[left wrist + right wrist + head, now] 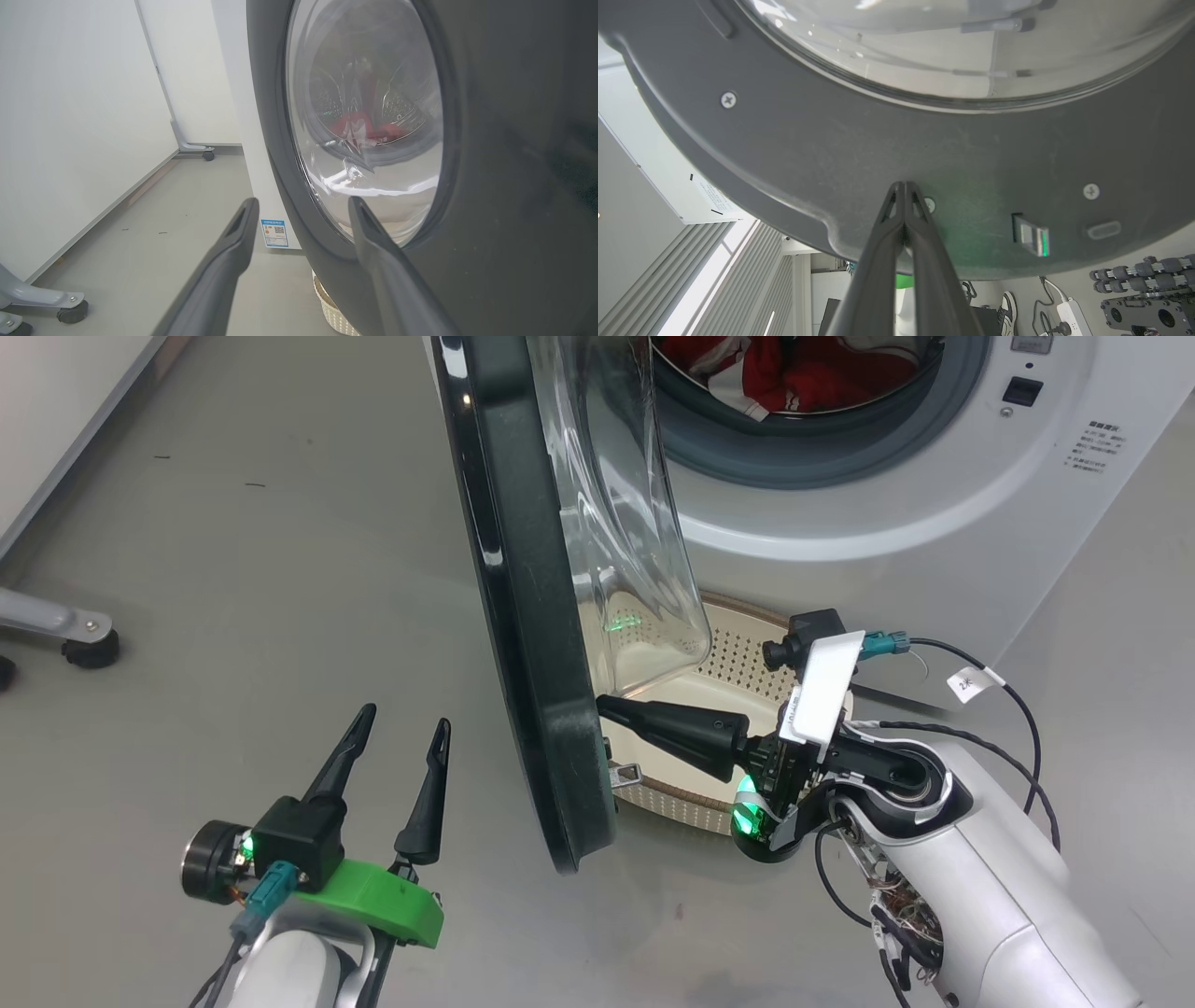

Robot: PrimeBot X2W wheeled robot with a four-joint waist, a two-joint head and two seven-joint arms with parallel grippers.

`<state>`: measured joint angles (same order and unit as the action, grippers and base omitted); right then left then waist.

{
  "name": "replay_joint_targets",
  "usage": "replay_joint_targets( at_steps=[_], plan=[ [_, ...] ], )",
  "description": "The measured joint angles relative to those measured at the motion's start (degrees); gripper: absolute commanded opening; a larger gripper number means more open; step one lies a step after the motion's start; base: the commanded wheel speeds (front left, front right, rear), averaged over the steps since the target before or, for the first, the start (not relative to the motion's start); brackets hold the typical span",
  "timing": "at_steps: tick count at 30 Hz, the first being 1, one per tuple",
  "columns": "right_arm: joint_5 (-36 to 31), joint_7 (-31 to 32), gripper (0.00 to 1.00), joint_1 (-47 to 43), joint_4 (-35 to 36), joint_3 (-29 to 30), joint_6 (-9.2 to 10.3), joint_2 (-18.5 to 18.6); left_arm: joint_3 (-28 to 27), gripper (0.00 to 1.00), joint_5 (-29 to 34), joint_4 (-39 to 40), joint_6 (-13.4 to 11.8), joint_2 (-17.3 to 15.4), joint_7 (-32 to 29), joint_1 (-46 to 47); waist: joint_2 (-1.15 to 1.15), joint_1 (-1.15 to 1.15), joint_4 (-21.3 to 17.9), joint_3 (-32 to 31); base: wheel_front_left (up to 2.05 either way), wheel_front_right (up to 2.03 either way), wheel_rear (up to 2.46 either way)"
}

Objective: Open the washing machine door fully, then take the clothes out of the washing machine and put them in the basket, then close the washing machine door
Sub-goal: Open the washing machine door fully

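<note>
Standing part-open: washing machine door point(532, 616), black-rimmed, edge-on to the head camera, its clear glass bowl point(635, 523) bulging toward the drum.
Clothes point(803, 373): red with white, heaped inside the drum; seen again as a red blur through the glass in the left wrist view point(359, 128).
Washing machine point(934, 523): white front-loader, grey gasket round the opening; blue label point(274, 232) low on its front.
Basket point(738, 658): cream, perforated, brown rim, on the floor just below the opening, partly behind the glass bowl.
Right tool point(605, 707): fingers pressed together, holding nothing, tips against the door's grey inner face point(831, 154) near its lower rim, beside a screw.
Left tool point(405, 719): fingers spread wide, empty, on the door's outer side, apart from it.
Floor point(233, 523): grey; two castors point(89, 649) at far left.
</note>
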<state>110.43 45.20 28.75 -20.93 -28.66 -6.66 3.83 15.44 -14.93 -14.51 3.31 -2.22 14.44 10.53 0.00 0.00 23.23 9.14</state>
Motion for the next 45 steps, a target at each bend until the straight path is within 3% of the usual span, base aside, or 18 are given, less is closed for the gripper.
replay_joint_targets(
  at_steps=[8,16,19,20,31,37,45],
  plan=[
    [3.8,-5.1,0.0,-2.7,1.3,4.2,-0.01,-0.1,-0.2,1.0,0.0,0.2,-0.1,0.0,0.0,-0.1,0.0,0.0,-0.3,-0.2,0.0,0.0,0.0],
    [3.2,-12.3,0.0,-6.1,6.4,10.8,-0.29,-0.2,-0.5,1.0,0.0,0.2,-0.5,0.0,0.0,-1.6,0.0,0.0,-1.1,-0.9,0.0,0.0,0.0],
    [0.5,-15.6,0.53,-8.1,7.6,13.4,-0.3,-0.3,-0.6,1.0,0.0,0.2,-0.6,0.0,0.0,-2.0,0.0,0.0,-1.6,-1.1,0.0,0.0,0.0],
    [-0.9,-16.7,1.0,-8.7,7.8,14.0,-0.3,-0.3,-0.6,1.0,0.0,0.3,-0.6,0.0,0.0,-2.0,0.0,0.0,-1.8,-1.2,0.0,0.0,0.0],
    [-15.9,-31.4,1.0,-16.7,11.0,19.7,-0.3,1.6,-0.9,1.0,0.0,0.4,-1.0,0.0,0.0,-2.9,0.0,0.0,-3.4,-2.4,0.0,0.0,0.0],
    [-28.6,-41.7,1.0,-19.2,12.4,22.0,-0.3,6.0,-0.7,1.0,0.0,0.4,-1.0,0.0,0.0,-3.5,0.0,0.0,-3.8,-2.8,0.0,0.0,0.0],
    [-50.5,-53.1,1.0,-20.2,13.9,19.6,-0.31,14.8,-0.8,1.0,0.0,0.4,-1.0,0.0,0.0,-3.5,0.0,0.0,-4.1,-2.9,0.0,0.0,0.0]
  ],
)
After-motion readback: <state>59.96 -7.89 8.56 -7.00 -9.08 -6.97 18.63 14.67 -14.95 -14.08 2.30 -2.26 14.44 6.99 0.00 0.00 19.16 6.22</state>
